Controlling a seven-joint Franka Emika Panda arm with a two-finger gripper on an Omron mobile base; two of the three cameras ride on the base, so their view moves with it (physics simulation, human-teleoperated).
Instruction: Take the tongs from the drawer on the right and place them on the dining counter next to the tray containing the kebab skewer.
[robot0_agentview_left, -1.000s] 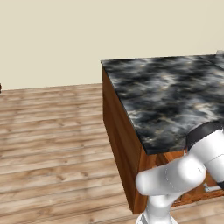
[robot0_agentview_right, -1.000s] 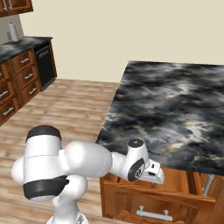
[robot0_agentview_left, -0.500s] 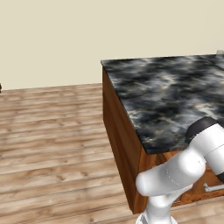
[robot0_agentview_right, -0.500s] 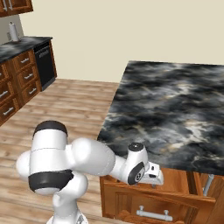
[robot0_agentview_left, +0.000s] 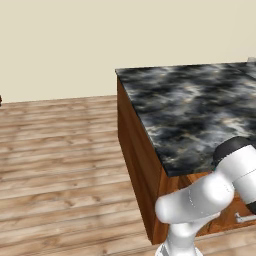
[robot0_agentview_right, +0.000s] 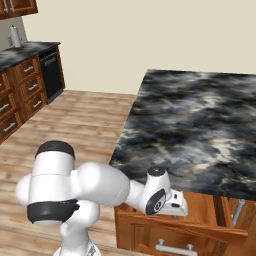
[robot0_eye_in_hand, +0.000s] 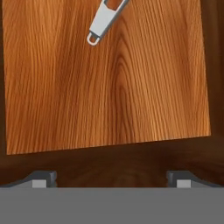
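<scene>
Early stage: jaws (robot0_eye_in_hand: 111, 179) released, hovering over open drawer (robot0_eye_in_hand: 105, 78); tongs (robot0_eye_in_hand: 104, 21) at far edge, ungrasped; bench (robot0_agentview_right: 200, 125) placement remaining.

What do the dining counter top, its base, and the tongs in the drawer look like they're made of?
The dining counter top looks like polished black stone: grey-white marbling with a sheen. Its base looks like reddish-brown wood, by its colour. The tongs look like matte grey metal, though plastic is possible. The drawer floor shows clear wood grain.
</scene>
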